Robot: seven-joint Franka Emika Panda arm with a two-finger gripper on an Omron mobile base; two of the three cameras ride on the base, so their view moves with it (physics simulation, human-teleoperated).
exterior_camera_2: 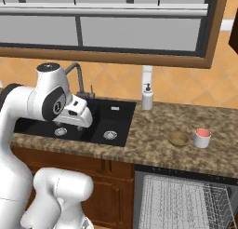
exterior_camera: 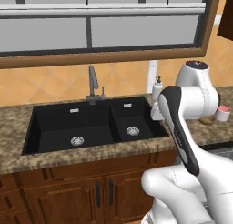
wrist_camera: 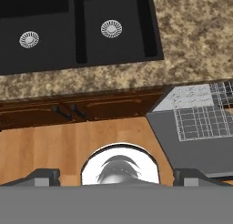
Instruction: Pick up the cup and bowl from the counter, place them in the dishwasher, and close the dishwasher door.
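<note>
Kitchen: black sink [exterior_camera: 91,127], granite counter [exterior_camera_2: 158,144], dishwasher [exterior_camera_2: 186,200].

- No readable text, label, brand, number or sign appears anywhere.
- The soap dispenser [exterior_camera_2: 147,97] by the sink [exterior_camera_2: 100,115] bears no legible marking.

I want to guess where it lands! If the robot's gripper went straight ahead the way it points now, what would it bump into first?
Probably the counter's front edge, beside the black sink. The open gripper looks down over it in the hand view, fingers empty. Depth is hard to judge, so the cabinet doors below are possible.
</note>
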